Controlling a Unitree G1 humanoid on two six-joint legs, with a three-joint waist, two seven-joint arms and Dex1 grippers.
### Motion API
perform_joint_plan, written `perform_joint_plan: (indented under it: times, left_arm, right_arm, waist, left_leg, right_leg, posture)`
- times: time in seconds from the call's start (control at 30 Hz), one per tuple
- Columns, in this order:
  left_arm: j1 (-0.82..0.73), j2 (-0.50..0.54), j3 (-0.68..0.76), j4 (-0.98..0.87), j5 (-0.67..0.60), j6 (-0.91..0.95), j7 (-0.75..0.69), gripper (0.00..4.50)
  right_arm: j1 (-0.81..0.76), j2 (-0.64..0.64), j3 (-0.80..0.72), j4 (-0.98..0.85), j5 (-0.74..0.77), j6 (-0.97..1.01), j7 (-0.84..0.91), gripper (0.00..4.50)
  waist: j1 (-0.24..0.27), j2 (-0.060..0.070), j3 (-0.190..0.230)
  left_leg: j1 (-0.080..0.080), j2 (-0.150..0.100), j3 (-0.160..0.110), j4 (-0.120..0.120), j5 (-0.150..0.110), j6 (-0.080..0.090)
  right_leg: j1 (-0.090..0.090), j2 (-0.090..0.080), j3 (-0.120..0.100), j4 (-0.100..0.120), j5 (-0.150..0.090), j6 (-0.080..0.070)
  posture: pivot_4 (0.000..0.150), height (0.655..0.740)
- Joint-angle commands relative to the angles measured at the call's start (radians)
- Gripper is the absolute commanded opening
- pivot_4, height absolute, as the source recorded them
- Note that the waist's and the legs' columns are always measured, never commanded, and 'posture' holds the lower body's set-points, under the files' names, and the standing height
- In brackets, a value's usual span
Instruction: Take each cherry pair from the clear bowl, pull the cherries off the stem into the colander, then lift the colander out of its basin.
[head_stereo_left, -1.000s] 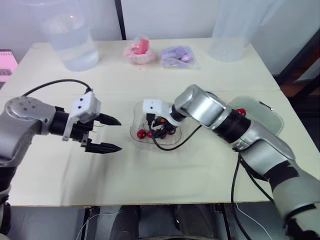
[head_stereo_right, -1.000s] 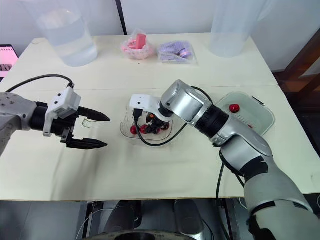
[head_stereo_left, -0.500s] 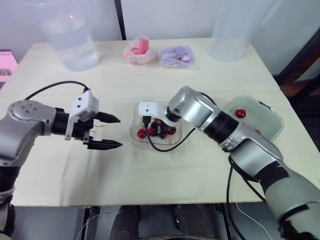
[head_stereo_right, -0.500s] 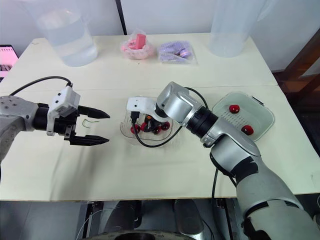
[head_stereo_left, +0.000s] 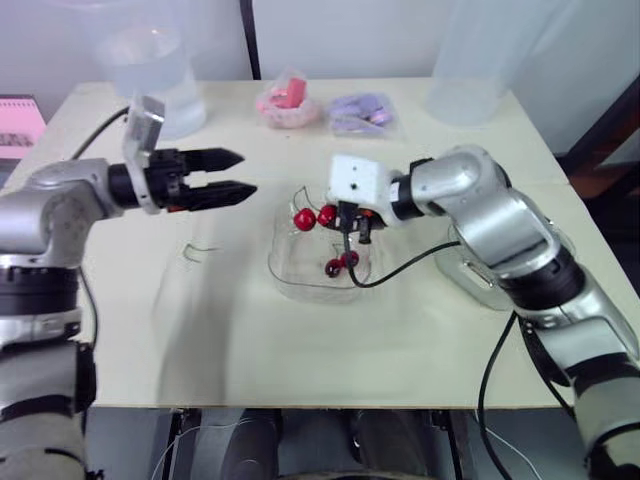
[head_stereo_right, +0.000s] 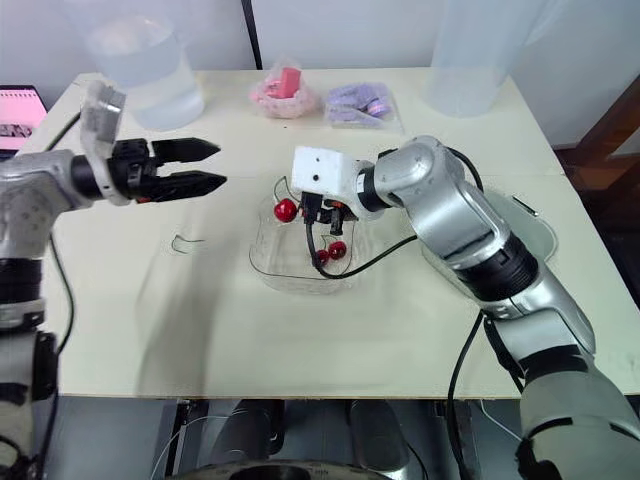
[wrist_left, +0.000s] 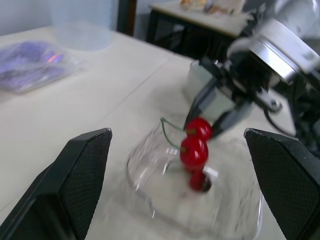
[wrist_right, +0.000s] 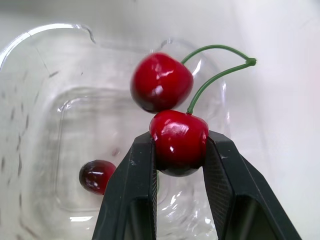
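Across the pale surface (head_stereo_left: 300, 350), the clear bowl (head_stereo_left: 290, 282) sits in the middle with loose cherries (head_stereo_left: 340, 264) on its bottom, and the basin (head_stereo_right: 540, 232) lies to its right, partly behind the right arm. Above the bowl the right hand (wrist_right: 179, 141) is closed on one cherry of a cherry pair (wrist_right: 162, 82), its twin just beside it on the shared green stem. The left hand (head_stereo_left: 248, 172) hovers left of the bowl, fingers spread, empty.
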Motion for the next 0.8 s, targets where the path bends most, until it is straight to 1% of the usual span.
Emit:
perform_joint_plan:
  times: [0.03,0.2,0.3,0.53,0.6,0.63,0.67,0.7,0.8]
  left_arm:
    - [-0.09,-0.043,-0.021,0.078,0.001,0.013,-0.027,4.5]
    - [-0.19,-0.101,-0.102,0.208,0.047,0.025,-0.105,4.5]
    - [-0.246,-0.147,-0.113,0.263,0.049,0.04,-0.123,4.5]
    - [-0.282,-0.175,-0.128,0.28,0.068,0.055,-0.167,4.5]
    - [-0.28,-0.174,-0.126,0.275,0.067,0.062,-0.171,3.97]
    - [-0.278,-0.174,-0.126,0.273,0.068,0.065,-0.173,3.6]
    - [-0.276,-0.173,-0.126,0.27,0.068,0.068,-0.175,3.15]
    - [-0.275,-0.172,-0.126,0.268,0.069,0.072,-0.177,2.58]
    - [-0.276,-0.173,-0.121,0.267,0.065,0.084,-0.176,1.1]
  right_arm:
    - [-0.002,-0.012,-0.042,-0.093,-0.037,-0.062,-0.05,0.82]
    - [0.002,-0.021,-0.038,-0.146,-0.055,-0.069,-0.061,0.82]
    - [0.003,-0.028,-0.033,-0.166,-0.068,-0.074,-0.063,0.82]
    - [-0.001,-0.02,-0.037,-0.194,-0.08,-0.049,-0.072,0.82]
    - [0.001,-0.018,-0.039,-0.199,-0.08,-0.041,-0.076,0.82]
    - [0.001,-0.017,-0.04,-0.2,-0.08,-0.037,-0.078,0.82]
    - [0.001,-0.016,-0.041,-0.201,-0.08,-0.035,-0.08,0.82]
    - [0.001,-0.016,-0.041,-0.202,-0.08,-0.033,-0.081,0.82]
    - [-0.002,-0.016,-0.043,-0.204,-0.076,-0.027,-0.082,0.82]
  waist:
    - [0.001,0.0,0.0]
    - [0.001,0.0,0.0]
    - [0.003,0.0,0.0]
    - [0.0,0.0,0.0]
    - [0.001,0.0,0.0]
    - [0.002,0.0,0.0]
    - [0.003,0.0,0.0]
    - [0.003,0.0,0.0]
    - [0.003,0.0,0.0]
  left_leg:
    - [0.0,0.0,0.0,0.0,0.0,-0.001]
    - [0.0,0.0,0.0,0.0,0.002,-0.003]
    - [0.0,0.0,0.0,0.0,0.002,-0.003]
    - [0.0,0.0,0.0,0.0,0.002,-0.003]
    - [0.0,0.0,0.0,0.0,0.002,-0.003]
    - [0.0,0.0,0.0,0.0,0.002,-0.003]
    - [0.0,0.0,0.0,0.0,0.002,-0.003]
    - [0.0,0.0,0.0,0.0,0.002,-0.003]
    - [0.0,0.0,0.0,0.0,0.002,-0.003]
  right_leg:
    - [0.0,0.0,0.0,0.0,0.0,0.0]
    - [0.0,0.0,0.0,0.0,0.0,0.0]
    - [0.0,0.0,0.0,0.0,0.0,0.0]
    - [0.0,0.0,0.0,0.0,0.0,0.0]
    - [0.0,0.0,0.0,0.0,0.0,0.0]
    - [0.0,0.0,0.0,0.0,0.0,0.0]
    - [0.0,0.0,0.0,0.0,0.0,0.0]
    - [0.0,0.0,0.0,0.0,0.0,0.0]
    - [0.0,-0.001,0.0,0.0,0.0,0.0]
  posture:
    - [0.15,0.7348]
    - [0.15,0.7348]
    - [0.15,0.7348]
    - [0.15,0.7348]
    - [0.15,0.7348]
    - [0.15,0.7348]
    - [0.15,0.7348]
    - [0.15,0.7348]
    - [0.15,0.7348]
